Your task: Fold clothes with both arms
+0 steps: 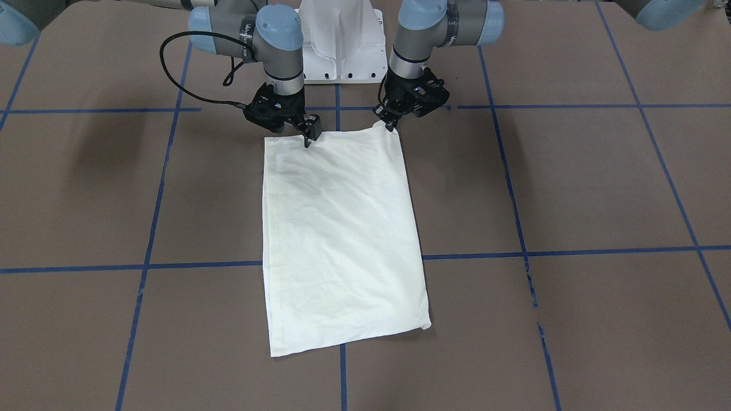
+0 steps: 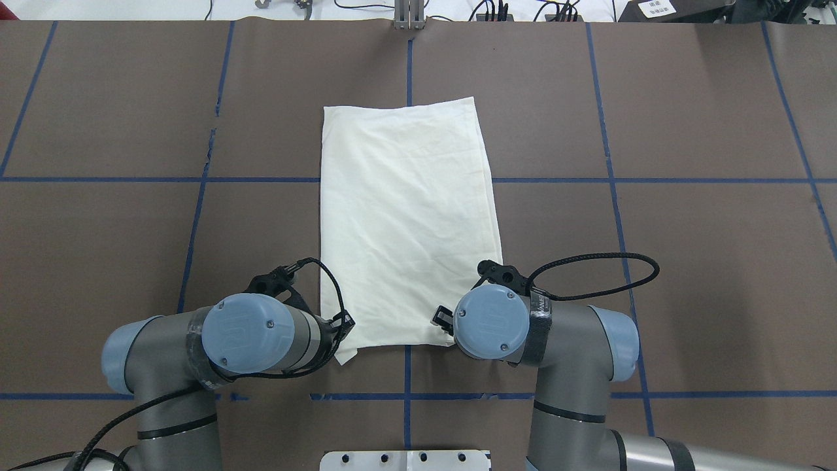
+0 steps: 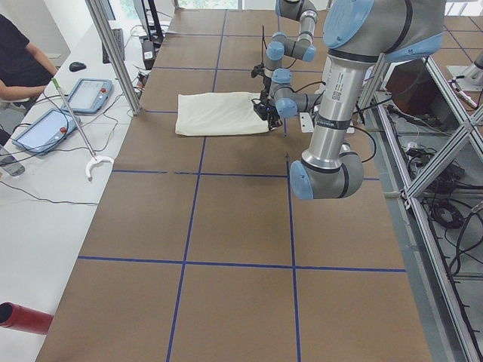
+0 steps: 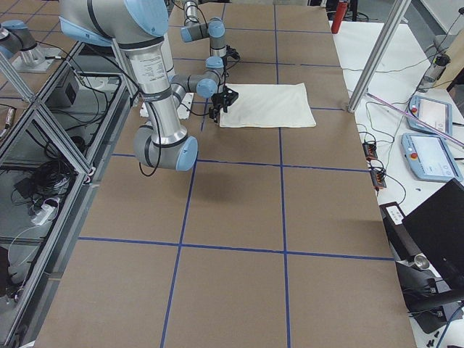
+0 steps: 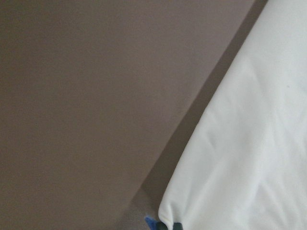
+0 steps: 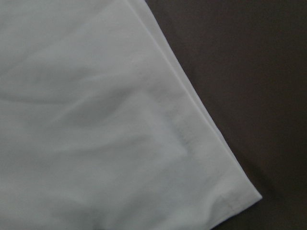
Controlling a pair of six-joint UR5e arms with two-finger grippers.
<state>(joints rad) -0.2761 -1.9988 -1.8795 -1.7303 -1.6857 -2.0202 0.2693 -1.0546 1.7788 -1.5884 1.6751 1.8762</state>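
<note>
Left black two-finger gripper (image 1: pixel 392 124) pinches a slightly lifted near corner of the folded cream fabric T-shirt (image 2: pixel 405 216). The right black two-finger gripper (image 1: pixel 309 136) touches its near edge, grip unclear. Shirt stretches toward 12 o'clock on the brown blue-taped table (image 2: pixel 686 261), which spreads wide at 3 and 9. Only the right wrist view shows hem stitching.
</note>
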